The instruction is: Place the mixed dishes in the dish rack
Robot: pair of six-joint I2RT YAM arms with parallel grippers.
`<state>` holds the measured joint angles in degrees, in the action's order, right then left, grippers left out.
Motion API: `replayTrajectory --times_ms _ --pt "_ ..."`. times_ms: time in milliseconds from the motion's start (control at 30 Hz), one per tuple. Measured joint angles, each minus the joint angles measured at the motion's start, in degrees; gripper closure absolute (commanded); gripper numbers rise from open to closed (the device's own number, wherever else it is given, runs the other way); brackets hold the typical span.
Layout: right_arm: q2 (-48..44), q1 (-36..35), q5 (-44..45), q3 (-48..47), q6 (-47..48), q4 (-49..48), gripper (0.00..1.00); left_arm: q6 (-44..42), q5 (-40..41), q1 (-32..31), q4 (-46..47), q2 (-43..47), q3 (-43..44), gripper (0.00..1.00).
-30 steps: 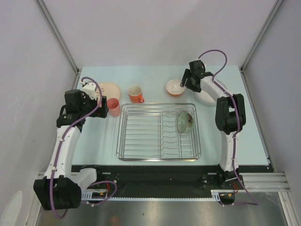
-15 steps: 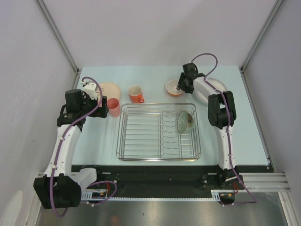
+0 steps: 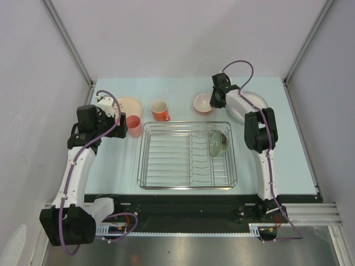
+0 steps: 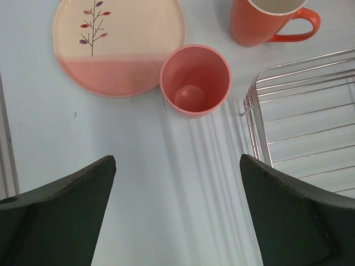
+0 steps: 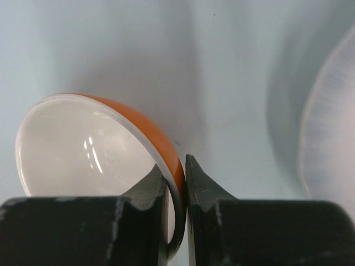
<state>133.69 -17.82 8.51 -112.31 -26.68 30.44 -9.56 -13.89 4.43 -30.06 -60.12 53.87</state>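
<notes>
The pale blue counter [image 3: 111, 160] sits between plain grey walls. My right hand [image 5: 176, 172] is pinching the rim of the orange bowl [image 5: 89, 149], with 1 finger against its white lining and 1 on the outside. The bowl is at the far side of the counter, just beside the white plate [image 3: 258, 100]. My left hand [image 4: 177, 163] is spread wide and holds nothing, hovering near the upright pink cup [image 4: 195, 80]. The cup stands between the leaf plate [image 4: 119, 44] and the rack [image 3: 186, 187]. The orange mug [image 4: 266, 19] stands just beyond the rack's far left corner. 1 green bowl [image 3: 216, 143] leans among the rack's dividers.
</notes>
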Motion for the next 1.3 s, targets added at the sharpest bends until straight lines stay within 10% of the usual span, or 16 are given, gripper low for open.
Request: replayTrajectory --times_ms 467,733,1300 --pt "-37.27 -11.74 29.64 2.8 10.56 12.15 1.0 0.0 -0.2 0.0 2.58 -1.79 -0.7 0.0" --pt "-41.94 -22.69 40.3 14.73 3.43 34.64 1.0 -0.2 -0.28 0.07 2.58 -2.67 -0.68 0.01" --pt "-58.14 -31.21 19.93 30.12 -9.6 46.58 1.0 -0.2 -0.26 0.09 2.54 -3.52 -0.59 0.0"
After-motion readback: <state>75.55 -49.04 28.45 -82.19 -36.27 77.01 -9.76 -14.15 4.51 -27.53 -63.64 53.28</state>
